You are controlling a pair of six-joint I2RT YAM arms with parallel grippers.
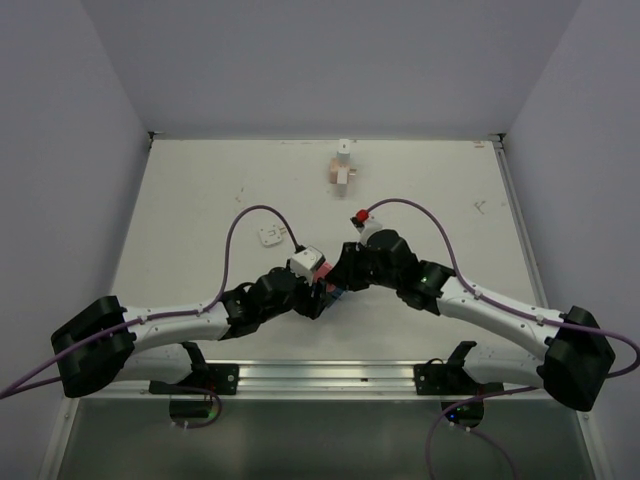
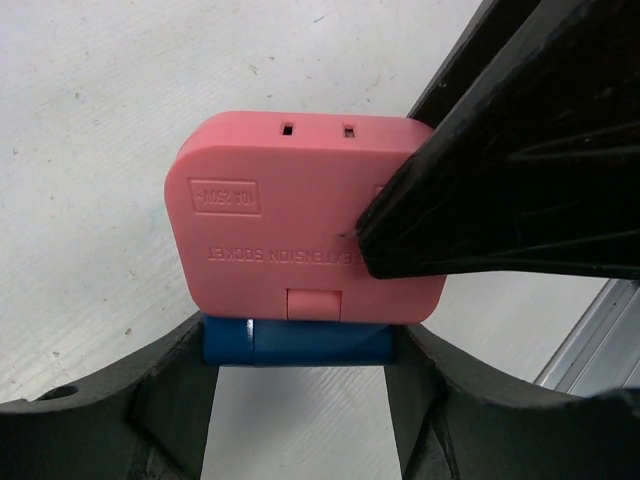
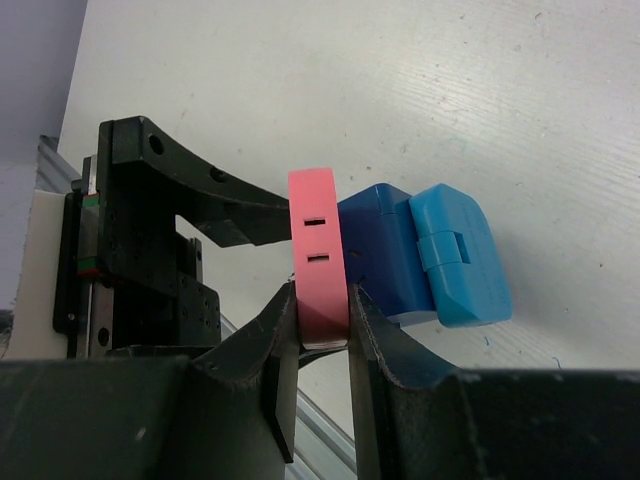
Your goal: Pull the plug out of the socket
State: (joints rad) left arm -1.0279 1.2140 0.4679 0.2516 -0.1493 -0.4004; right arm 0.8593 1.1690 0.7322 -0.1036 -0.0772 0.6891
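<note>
A pink extension socket and a dark blue plug are held between both arms at the table's middle. In the left wrist view my left gripper is shut on the blue plug, one finger on each end. The plug sits flush against the socket's face. In the right wrist view my right gripper is shut on the edge of the pink socket. The blue plug sticks out to its right, with a lighter blue part beyond it. No prongs show.
A wooden block with a white piece stands at the far middle. A small white square adapter lies left of centre. A red knob sits on the right wrist. A metal rail runs along the near edge.
</note>
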